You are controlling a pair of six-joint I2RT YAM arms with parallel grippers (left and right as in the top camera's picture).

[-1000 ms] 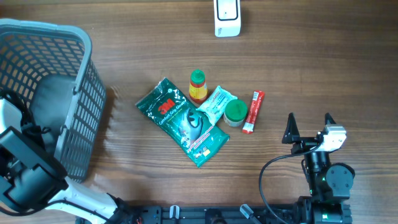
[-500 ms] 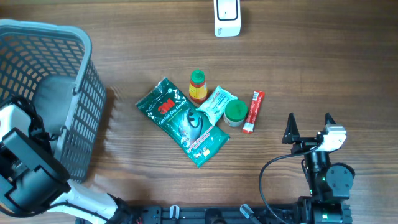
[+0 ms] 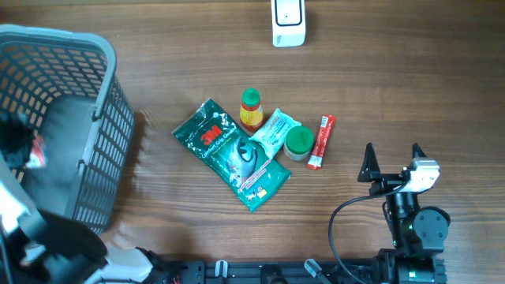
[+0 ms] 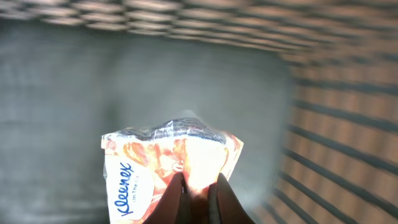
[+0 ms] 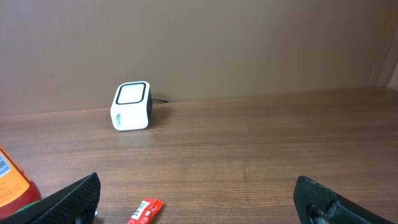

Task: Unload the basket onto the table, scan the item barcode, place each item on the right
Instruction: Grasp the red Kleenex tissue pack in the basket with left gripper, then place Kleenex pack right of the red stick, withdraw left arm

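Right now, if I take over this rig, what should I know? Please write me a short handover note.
Left gripper: shut on a Kleenex tissue pack, inside the grey basket.
Right gripper: open, empty, parked at the near right.
Barcode scanner: white, at the far edge.
Middle cluster: 3M packet, green-capped bottle, pale teal packet, green-lidded jar, red stick packet.
Done: the pack is gripped. Whether it was scanned cannot be told.
Left: probably bring an item's barcode to the scanner.

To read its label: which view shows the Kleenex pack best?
Left wrist: the Kleenex pack sits central, name readable, pinched by the left pincer. Overhead shows only a blurred scrap inside the basket. Right wrist does not show it.
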